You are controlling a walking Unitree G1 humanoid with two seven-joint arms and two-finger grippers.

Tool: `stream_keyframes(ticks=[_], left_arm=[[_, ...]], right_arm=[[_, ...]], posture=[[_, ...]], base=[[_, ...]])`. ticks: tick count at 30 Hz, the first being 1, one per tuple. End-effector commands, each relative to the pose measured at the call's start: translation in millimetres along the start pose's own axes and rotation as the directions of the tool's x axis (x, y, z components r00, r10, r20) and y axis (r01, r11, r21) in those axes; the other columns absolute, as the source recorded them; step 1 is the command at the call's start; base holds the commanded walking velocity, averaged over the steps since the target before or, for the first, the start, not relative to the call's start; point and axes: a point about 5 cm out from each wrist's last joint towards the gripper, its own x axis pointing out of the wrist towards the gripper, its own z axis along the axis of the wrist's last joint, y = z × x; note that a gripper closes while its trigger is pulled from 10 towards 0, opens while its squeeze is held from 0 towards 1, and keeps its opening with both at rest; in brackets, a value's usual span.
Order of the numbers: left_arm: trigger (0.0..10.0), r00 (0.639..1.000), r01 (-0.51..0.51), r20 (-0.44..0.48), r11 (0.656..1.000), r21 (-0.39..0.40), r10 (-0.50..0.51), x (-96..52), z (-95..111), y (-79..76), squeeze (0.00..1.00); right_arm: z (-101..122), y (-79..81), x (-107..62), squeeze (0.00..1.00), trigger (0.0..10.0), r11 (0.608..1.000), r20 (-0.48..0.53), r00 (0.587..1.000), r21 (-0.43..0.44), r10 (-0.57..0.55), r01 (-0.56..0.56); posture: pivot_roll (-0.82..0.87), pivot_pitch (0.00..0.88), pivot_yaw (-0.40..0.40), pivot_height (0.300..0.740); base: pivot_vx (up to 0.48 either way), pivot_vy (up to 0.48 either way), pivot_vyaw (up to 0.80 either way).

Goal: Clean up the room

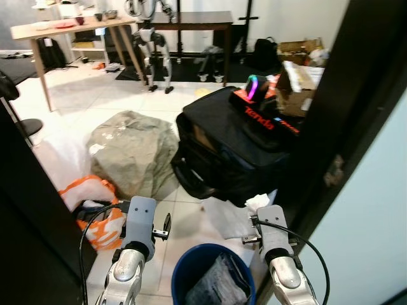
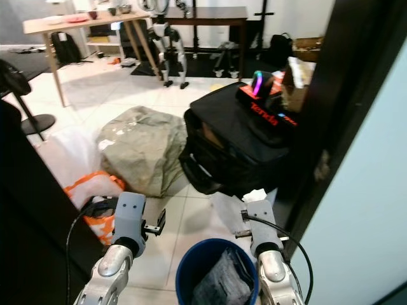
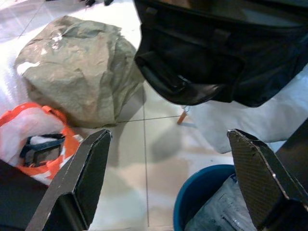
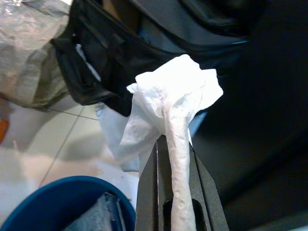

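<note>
The word "Tenda" runs in orange letters along the side of a black box [image 1: 270, 117] lying on top of the black bag [image 1: 226, 152]. Nothing else is legible.

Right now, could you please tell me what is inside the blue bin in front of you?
The blue bin holds a crumpled grey plastic wrapper standing against its inner wall. Whatever lies beneath the wrapper, and the bin's bottom, is covered.

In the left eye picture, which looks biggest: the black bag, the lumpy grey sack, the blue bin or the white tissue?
1. black bag
2. grey sack
3. blue bin, partly cut off
4. white tissue, pinched by the right gripper
</note>
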Motion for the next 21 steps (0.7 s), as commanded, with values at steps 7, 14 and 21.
stream_keyframes(ticks=[7, 14, 21], left_arm=[[10.0, 0.999, -0.009, -0.031, 1.0, 0.012, 0.009, -3.6, -7.8, 3.8, 0.0], [10.0, 0.999, -0.002, -0.032, 1.0, 0.016, 0.002, -3.4, -8.2, 3.5, 0.0], [10.0, 0.999, -0.001, -0.032, 1.0, 0.017, 0.002, -3.4, -8.3, 3.1, 0.0]], right_arm=[[-5.0, 4.1, -2.9, 0.0, 10.0, 1.0, -0.02, 1.0, 0.003, 0.009, -0.009], [-5.6, 4.6, -3.8, 0.0, 10.0, 1.0, -0.02, 1.0, 0.002, 0.012, -0.012], [-5.7, 4.4, -3.9, 0.0, 10.0, 1.0, -0.02, 1.0, 0.001, 0.013, -0.013]], posture=[[-0.04, 0.102, 0.0, 0.726], [-0.04, 0.098, 0.001, 0.726], [-0.04, 0.098, 0.0, 0.726]], base=[[0.0, 0.0, 0.0], [0.0, 0.0, 0.0], [0.0, 0.0, 0.0]])
